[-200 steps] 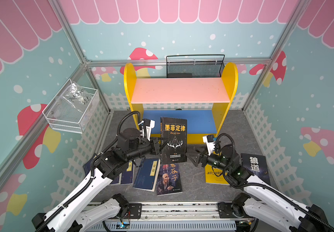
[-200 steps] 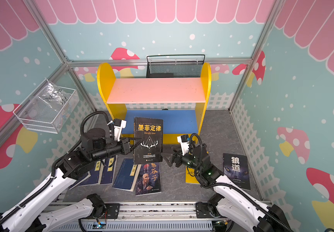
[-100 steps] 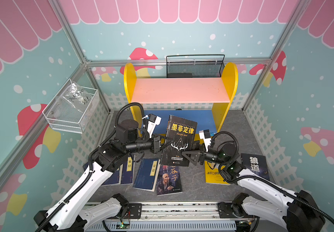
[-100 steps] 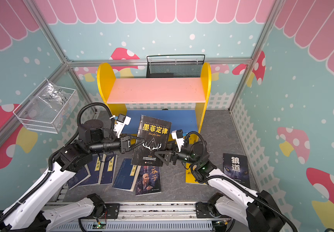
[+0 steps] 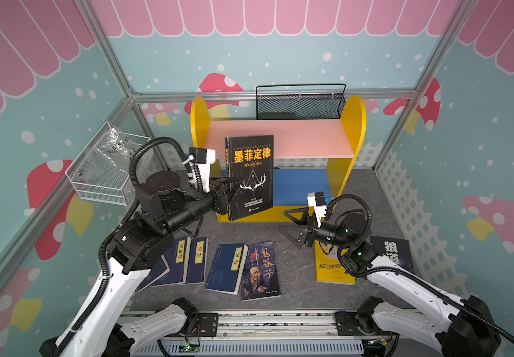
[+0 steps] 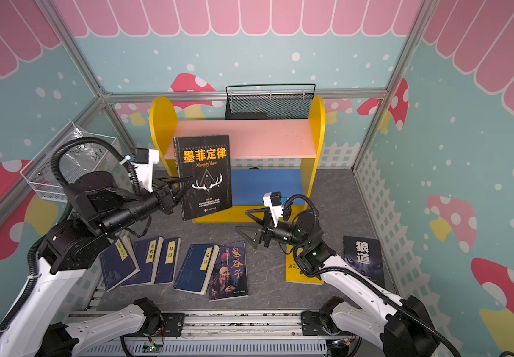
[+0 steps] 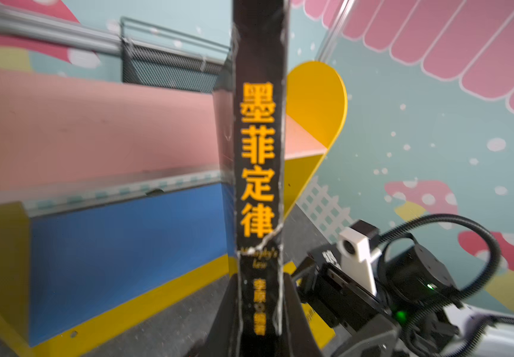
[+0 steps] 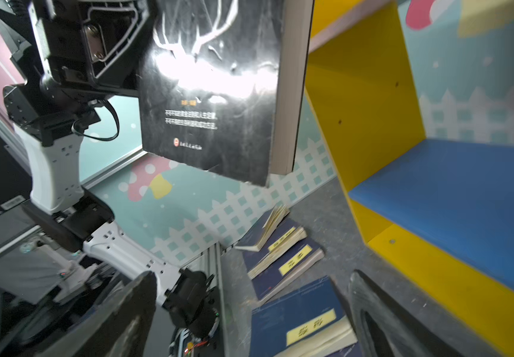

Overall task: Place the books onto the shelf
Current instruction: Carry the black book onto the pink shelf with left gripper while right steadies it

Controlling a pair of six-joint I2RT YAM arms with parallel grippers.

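Black book [image 5: 251, 176] is asking for a steady upright carry, I judge: clearing the yellow side of the shelf [image 5: 354, 123], then settling its bottom edge on a board before the grip is loosening. Left gripper [image 5: 232, 187] is clamping together on the book's spine edge at the frame's centre, holding it aloft just in front of the shelf. Right gripper [image 5: 283, 220], lower right of the book, is gaping wide and holding nothing. Remaining books [image 5: 234, 265] are lying flat along the lower middle.

the yellow book [image 5: 333, 276] lies half hidden under the right arm [image 5: 410, 281], its title cut short.
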